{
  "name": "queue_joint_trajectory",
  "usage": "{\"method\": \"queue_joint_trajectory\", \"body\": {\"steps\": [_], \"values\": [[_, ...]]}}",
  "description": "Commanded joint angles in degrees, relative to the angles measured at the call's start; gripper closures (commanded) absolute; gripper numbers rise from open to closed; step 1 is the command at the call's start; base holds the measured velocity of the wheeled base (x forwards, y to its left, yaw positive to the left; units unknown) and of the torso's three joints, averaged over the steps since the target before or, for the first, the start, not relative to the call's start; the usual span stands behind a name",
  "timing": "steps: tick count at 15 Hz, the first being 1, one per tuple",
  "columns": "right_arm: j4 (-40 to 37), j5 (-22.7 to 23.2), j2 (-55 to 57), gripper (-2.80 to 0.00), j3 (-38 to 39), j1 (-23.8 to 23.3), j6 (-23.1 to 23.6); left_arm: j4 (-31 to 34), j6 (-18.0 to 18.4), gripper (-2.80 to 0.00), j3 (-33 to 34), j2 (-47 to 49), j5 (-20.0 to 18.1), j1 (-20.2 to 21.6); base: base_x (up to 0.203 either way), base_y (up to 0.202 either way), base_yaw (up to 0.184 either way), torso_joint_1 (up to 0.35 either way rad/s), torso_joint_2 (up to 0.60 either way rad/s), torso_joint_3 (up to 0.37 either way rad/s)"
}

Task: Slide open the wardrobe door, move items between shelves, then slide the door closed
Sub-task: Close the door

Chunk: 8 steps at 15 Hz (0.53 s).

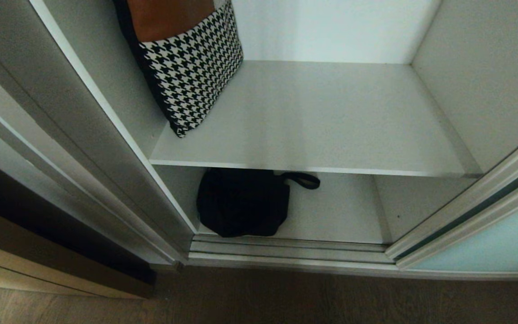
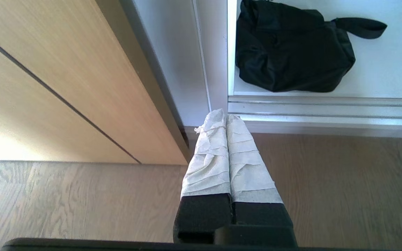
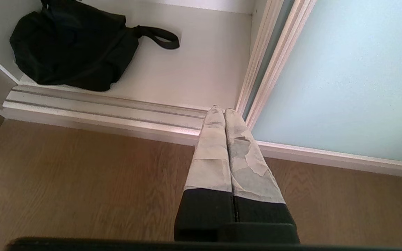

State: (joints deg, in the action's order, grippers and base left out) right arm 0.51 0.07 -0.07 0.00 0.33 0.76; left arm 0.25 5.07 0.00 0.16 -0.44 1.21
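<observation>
The sliding wardrobe door (image 1: 493, 245) (image 3: 344, 76), frosted pale blue-green glass in a silver frame, stands slid to the right, so the compartment is open. A floppy black bag (image 1: 241, 202) (image 2: 291, 52) (image 3: 72, 45) with a strap loop lies on the bottom shelf (image 1: 340, 211), at its left. The white-grey shelf above (image 1: 313, 121) is mostly bare. My left gripper (image 2: 226, 115) hangs shut over the floor before the left end of the door track. Shut too, my right gripper (image 3: 224, 111) hangs before the track by the door's edge. Neither holds anything, and neither arm appears in the head view.
A houndstooth and brown bag (image 1: 187, 58) leans against the left wall on the upper shelf. A light wood panel (image 2: 65, 87) stands left of the wardrobe. A metal track (image 1: 286, 252) runs along the threshold. Wood floor (image 1: 286, 297) lies in front.
</observation>
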Motion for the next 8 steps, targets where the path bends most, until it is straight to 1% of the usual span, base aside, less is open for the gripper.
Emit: {"method": "queue_joint_trajectory", "body": {"steps": [1,2,7,8], "values": [[0.02,0.01,-0.01,0.00,0.00,0.02,0.03,0.01,0.03,0.00,0.00,0.11,0.00,0.02,0.000,0.000,0.000,0.000,0.00,0.000],[0.02,0.01,-0.01,0.00,0.00,0.02,0.03,0.01,0.03,0.00,0.00,0.11,0.00,0.02,-0.118,0.000,0.000,0.007,0.00,0.002],[0.02,0.01,-0.01,0.00,0.00,0.02,-0.05,-0.08,-0.15,0.00,0.00,0.11,-0.09,0.02,-0.187,0.000,0.001,0.005,0.00,0.002],[0.02,0.01,-0.01,0.00,0.00,0.02,0.03,-0.16,-0.24,0.00,0.00,0.11,-0.09,0.02,-0.075,0.000,0.000,-0.011,0.01,0.011]]}}
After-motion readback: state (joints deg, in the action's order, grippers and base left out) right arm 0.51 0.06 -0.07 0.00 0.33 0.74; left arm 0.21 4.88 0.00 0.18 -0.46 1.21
